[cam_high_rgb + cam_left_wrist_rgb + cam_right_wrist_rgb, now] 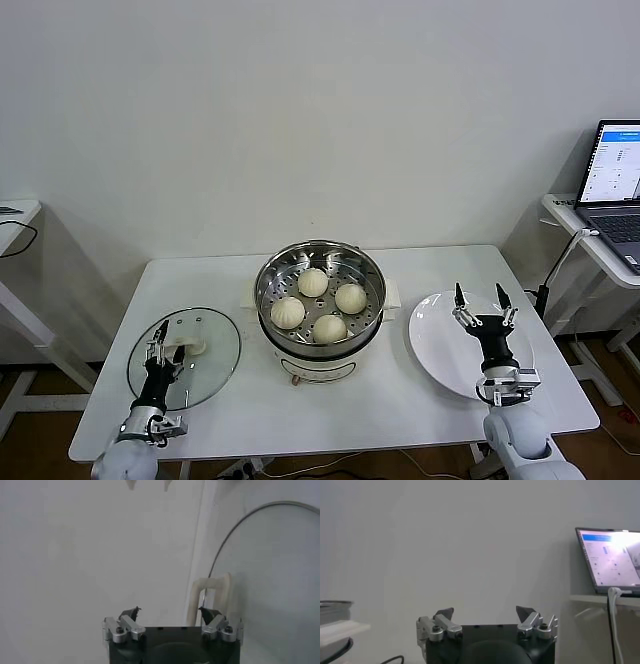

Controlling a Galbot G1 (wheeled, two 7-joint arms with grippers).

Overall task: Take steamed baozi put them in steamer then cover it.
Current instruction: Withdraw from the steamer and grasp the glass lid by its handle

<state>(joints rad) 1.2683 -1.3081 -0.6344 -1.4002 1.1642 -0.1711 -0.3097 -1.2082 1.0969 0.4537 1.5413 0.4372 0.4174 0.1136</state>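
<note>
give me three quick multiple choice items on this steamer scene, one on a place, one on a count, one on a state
1. Where does the glass cover lie?
A. on the steamer
B. on the table, on the robot's left of the steamer
C. on the white plate

2. How many baozi sit in the steamer?
A. two
B. three
C. four

3. How is the left claw?
A. open, over the cover's handle
B. shut on a baozi
C. open, over the plate

Key: 1 B, the head view shows it flat on the table beside the pot. 2 C, four white buns lie on the perforated tray. 3 A, its fingers stand apart around the cream handle.
</note>
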